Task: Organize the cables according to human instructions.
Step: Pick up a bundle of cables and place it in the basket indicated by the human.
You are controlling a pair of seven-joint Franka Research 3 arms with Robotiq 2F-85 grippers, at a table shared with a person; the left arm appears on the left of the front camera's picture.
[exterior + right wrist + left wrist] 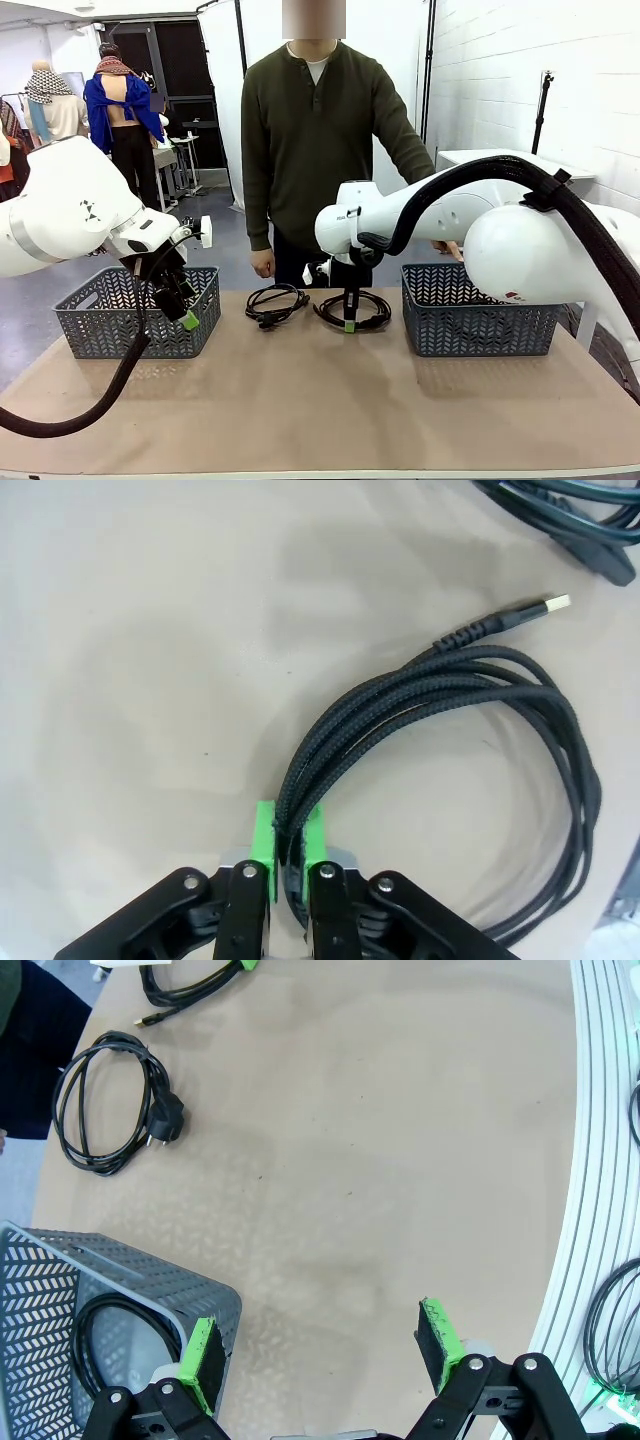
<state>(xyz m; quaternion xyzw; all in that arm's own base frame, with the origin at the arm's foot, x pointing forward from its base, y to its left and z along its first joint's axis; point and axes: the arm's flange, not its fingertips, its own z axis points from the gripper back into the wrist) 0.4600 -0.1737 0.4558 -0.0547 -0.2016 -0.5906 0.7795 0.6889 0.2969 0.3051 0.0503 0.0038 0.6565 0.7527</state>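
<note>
Our right arm bent down at mid-table, right gripper (pixel 287 842) clamped on the braided black cable (pixel 345 720), coiled flat on the tabletop (pixel 150 630); left gripper (pixel 320 1355) hung spread wide beside a basket (pixel 60 1270).

1. A tan table (pixel 320 400) with a smooth, matte top.
2. A grey basket (pixel 100 330) with chevron-slotted walls stands near the table's far edge, towards its left edge.
3. A second grey basket (pixel 480 330) of the same make stands near the far edge, towards the right edge.
4. Beyond the table's right side are a white brick wall (pixel 520 70) and a black pole (pixel 541 110).
</note>
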